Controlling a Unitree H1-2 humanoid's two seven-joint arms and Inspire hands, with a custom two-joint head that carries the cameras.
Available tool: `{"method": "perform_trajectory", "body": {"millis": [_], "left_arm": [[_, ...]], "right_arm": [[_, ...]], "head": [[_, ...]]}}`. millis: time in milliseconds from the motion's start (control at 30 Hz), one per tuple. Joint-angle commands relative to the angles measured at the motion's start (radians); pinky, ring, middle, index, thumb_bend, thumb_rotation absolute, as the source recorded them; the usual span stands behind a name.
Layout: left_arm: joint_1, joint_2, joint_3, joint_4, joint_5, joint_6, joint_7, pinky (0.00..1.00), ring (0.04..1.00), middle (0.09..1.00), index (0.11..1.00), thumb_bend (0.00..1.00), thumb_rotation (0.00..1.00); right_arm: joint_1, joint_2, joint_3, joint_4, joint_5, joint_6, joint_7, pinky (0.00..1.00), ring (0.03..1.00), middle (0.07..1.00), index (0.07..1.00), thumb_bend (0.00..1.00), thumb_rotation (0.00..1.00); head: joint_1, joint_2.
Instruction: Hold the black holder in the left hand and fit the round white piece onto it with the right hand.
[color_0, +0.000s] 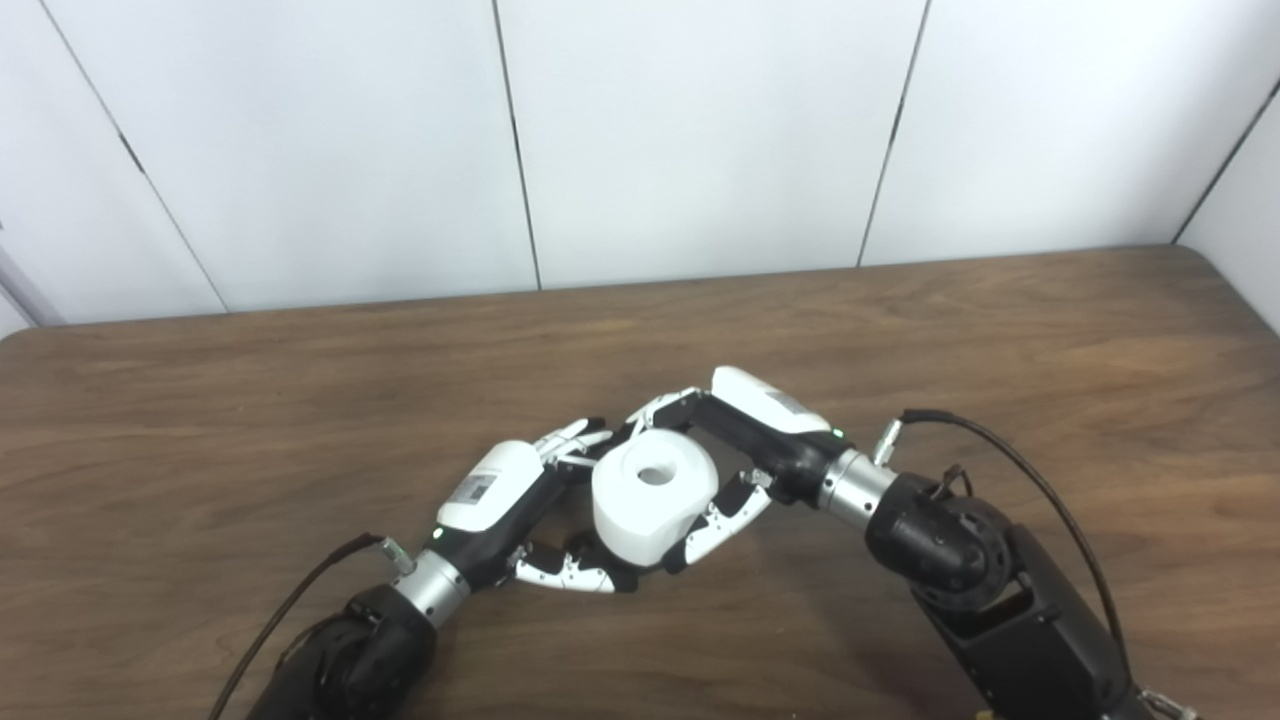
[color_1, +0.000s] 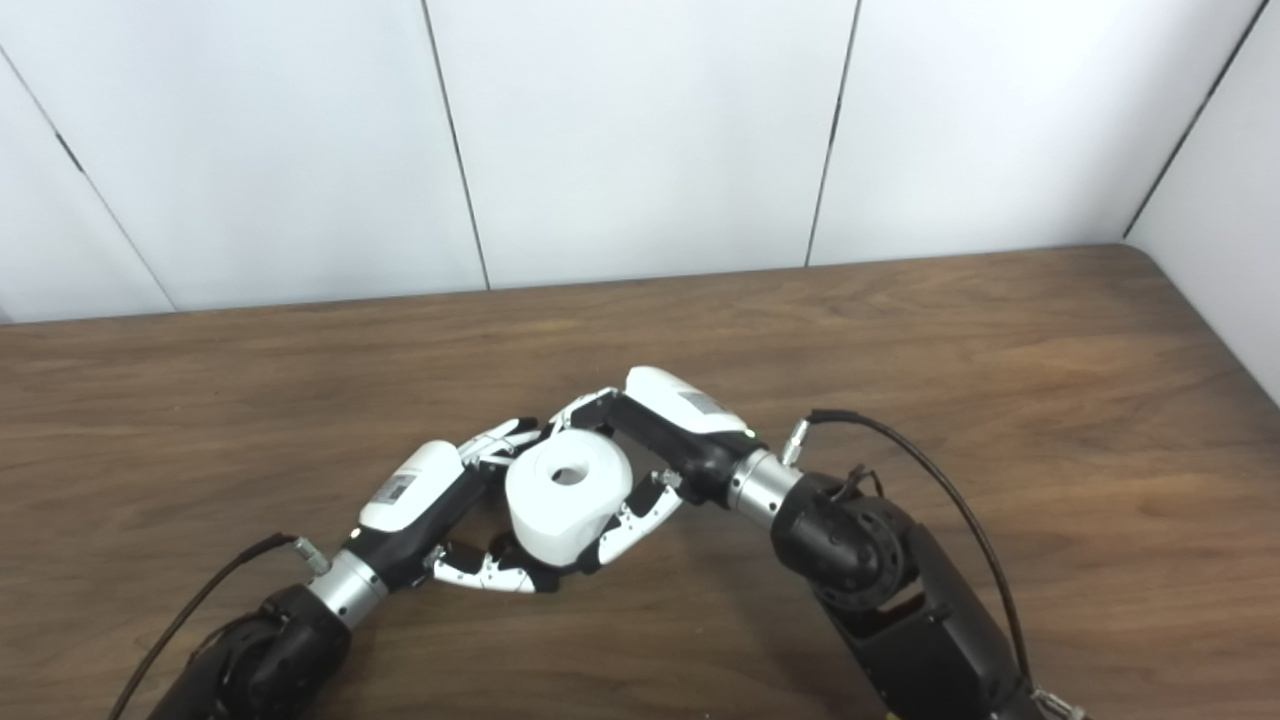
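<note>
The round white piece (color_0: 652, 495) is a thick roll with a centre hole facing up, low in the middle of the brown table (color_0: 900, 330). My right hand (color_0: 745, 450) is shut on it from the right, fingers over its far side and thumb against its near side. My left hand (color_0: 520, 500) comes in from the left and curls around the roll's base. Of the black holder, only a dark sliver (color_0: 592, 548) shows under the roll between the left fingers. The rest is hidden by the roll and both hands.
White wall panels (color_0: 700, 130) stand behind the table's far edge. A black cable (color_0: 1040, 480) loops from the right wrist, and another cable (color_0: 300, 600) trails from the left wrist. Bare wood lies on both sides of the hands.
</note>
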Motion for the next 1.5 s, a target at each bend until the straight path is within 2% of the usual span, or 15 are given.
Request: {"method": "perform_trajectory", "body": {"millis": [0, 367, 733, 1333, 1367, 1400, 1467], "left_arm": [[0.030, 0.008, -0.024, 0.014, 0.017, 0.041, -0.060, 0.91, 0.969, 0.897, 0.481, 0.52, 0.06], [0.027, 0.005, -0.028, 0.019, 0.022, 0.034, -0.050, 0.91, 0.964, 0.892, 0.481, 0.52, 0.06], [0.029, 0.000, -0.033, -0.001, 0.024, 0.061, -0.066, 0.92, 0.972, 0.900, 0.481, 0.52, 0.06], [0.029, 0.002, -0.035, 0.001, 0.027, 0.058, -0.057, 0.90, 0.967, 0.895, 0.481, 0.52, 0.06], [0.029, 0.002, -0.035, 0.002, 0.028, 0.058, -0.055, 0.90, 0.966, 0.893, 0.481, 0.52, 0.06], [0.029, 0.002, -0.035, 0.002, 0.028, 0.057, -0.054, 0.90, 0.966, 0.893, 0.481, 0.52, 0.06], [0.028, 0.004, -0.034, 0.005, 0.024, 0.055, -0.056, 0.90, 0.966, 0.893, 0.481, 0.52, 0.06]], "right_arm": [[-0.016, -0.008, 0.010, 0.026, -0.017, -0.023, -0.001, 0.66, 0.750, 0.733, 0.481, 0.52, 0.13], [-0.027, -0.005, 0.012, 0.067, -0.014, -0.052, -0.019, 0.67, 0.753, 0.736, 0.481, 0.52, 0.13], [-0.048, 0.001, 0.035, 0.076, -0.024, -0.039, -0.009, 0.68, 0.757, 0.740, 0.481, 0.52, 0.13], [-0.048, -0.016, 0.051, 0.067, -0.034, -0.019, 0.024, 0.68, 0.749, 0.735, 0.483, 0.52, 0.13], [-0.047, -0.020, 0.052, 0.055, -0.046, -0.006, 0.028, 0.66, 0.760, 0.782, 0.727, 0.70, 0.17], [-0.048, -0.022, 0.053, 0.046, -0.054, 0.004, 0.030, 0.66, 0.768, 0.807, 0.847, 0.77, 0.20], [-0.046, -0.023, 0.050, 0.035, -0.066, 0.015, 0.023, 0.65, 0.771, 0.849, 0.963, 0.87, 0.25]], "head": [[0.002, 0.001], [-0.001, -0.001], [0.007, 0.003], [0.010, 0.006], [0.010, 0.006], [0.010, 0.006], [0.008, 0.006]]}}
